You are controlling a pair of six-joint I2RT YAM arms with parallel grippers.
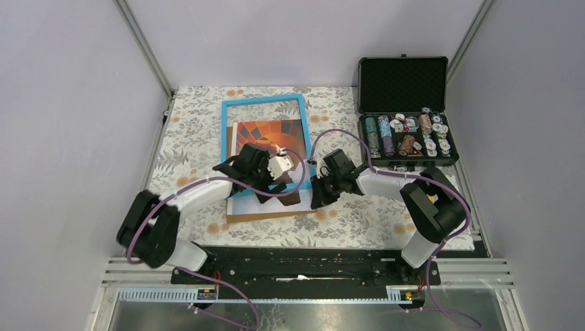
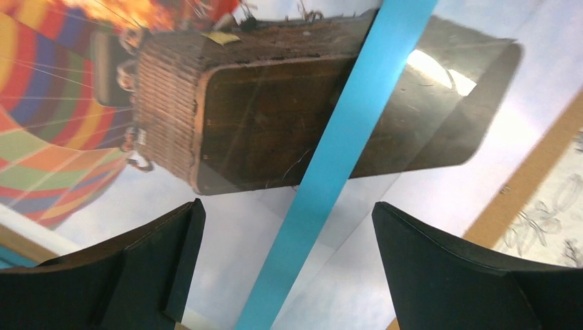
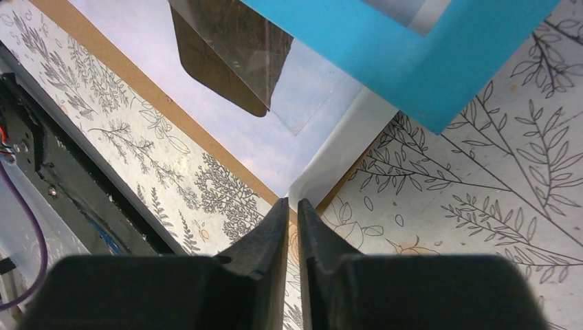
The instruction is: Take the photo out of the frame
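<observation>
The frame (image 1: 262,103), a narrow light-blue border, lies flat on the flowered cloth. The photo (image 1: 269,134), an orange hot-air balloon with a brown basket, lies under it and sticks out past its near side, on a brown backing board (image 1: 259,216). My left gripper (image 1: 276,195) hovers open over the photo's lower part. In the left wrist view the blue frame bar (image 2: 344,158) runs diagonally between the wide-spread fingers (image 2: 440,268), above the basket (image 2: 261,124). My right gripper (image 3: 293,203) sits at the photo's near right corner (image 3: 357,137), all but shut, nothing between its fingers.
A black case (image 1: 403,69) stands open at the back right, with several stacks of poker chips (image 1: 407,134) in its lower half. Metal posts and grey walls close in the cloth-covered table. A black rail (image 1: 303,265) runs along the near edge.
</observation>
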